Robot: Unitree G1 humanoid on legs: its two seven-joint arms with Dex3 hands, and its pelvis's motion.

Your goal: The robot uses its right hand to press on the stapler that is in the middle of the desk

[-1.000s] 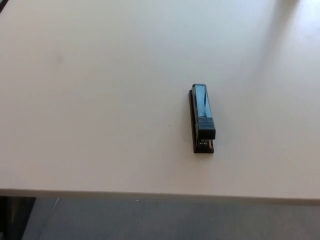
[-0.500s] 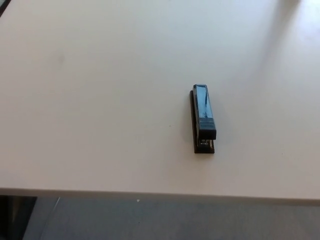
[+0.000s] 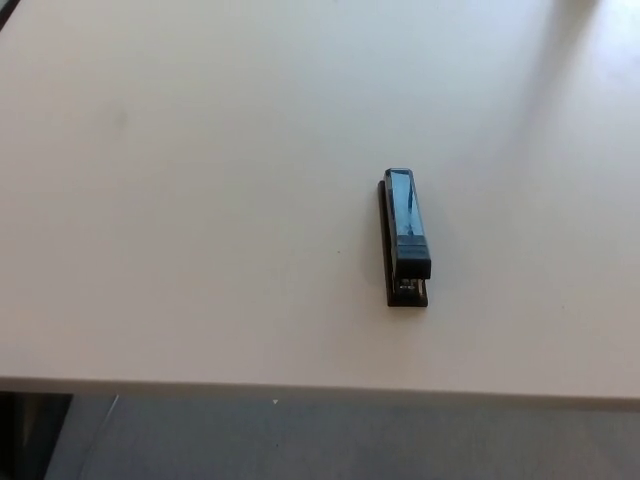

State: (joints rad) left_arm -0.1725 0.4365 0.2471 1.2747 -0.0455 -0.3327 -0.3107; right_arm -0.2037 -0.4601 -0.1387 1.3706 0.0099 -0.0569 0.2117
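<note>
Black stapler alone on pale table, no hands in frame

Black stapler (image 3: 405,237) with a glossy dark blue-tinted top lies flat on the pale cream table (image 3: 200,200), right of the picture's centre and well back from the near edge. Long axis runs roughly away from the camera, slightly tilted. Near end shows the open mouth with what looks like bare metal inside, too small to be sure. Base sticks out a little along the stapler's left side. Nothing touches it, untouched so far. Neither robot hand is in view, so fingers open or closed cannot be told. Below the table's near edge a strip of grey floor (image 3: 350,440) shows, with a dark shape (image 3: 30,435) at bottom left.
</note>
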